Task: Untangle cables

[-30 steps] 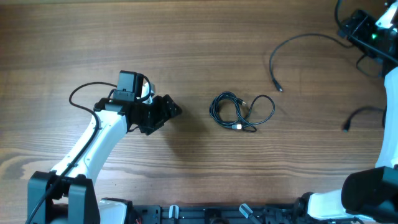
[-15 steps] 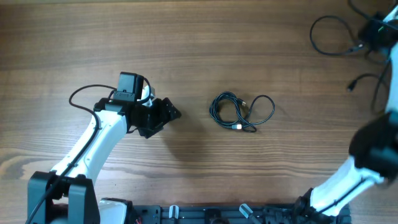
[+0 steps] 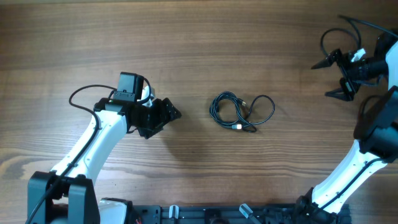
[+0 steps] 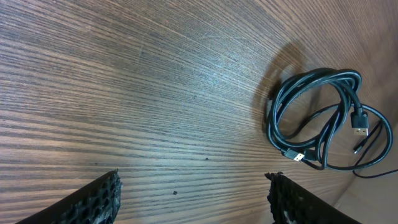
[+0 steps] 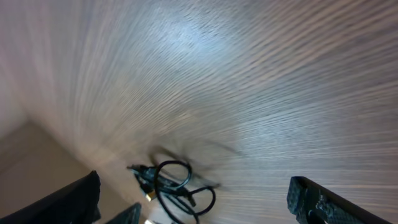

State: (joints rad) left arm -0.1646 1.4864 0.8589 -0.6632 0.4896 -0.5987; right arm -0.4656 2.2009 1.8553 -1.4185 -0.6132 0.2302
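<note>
No text, label, brand, number or sign could be read in any of the three views; nothing legible stood on the arms, the cords or the wood surface.

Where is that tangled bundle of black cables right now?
Overhead, the cables lie mid-table on the wood, just right of the left arm's fingers, untouched.

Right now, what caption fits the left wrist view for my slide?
Open left claw facing the coiled black cables on the wooden table.
</note>
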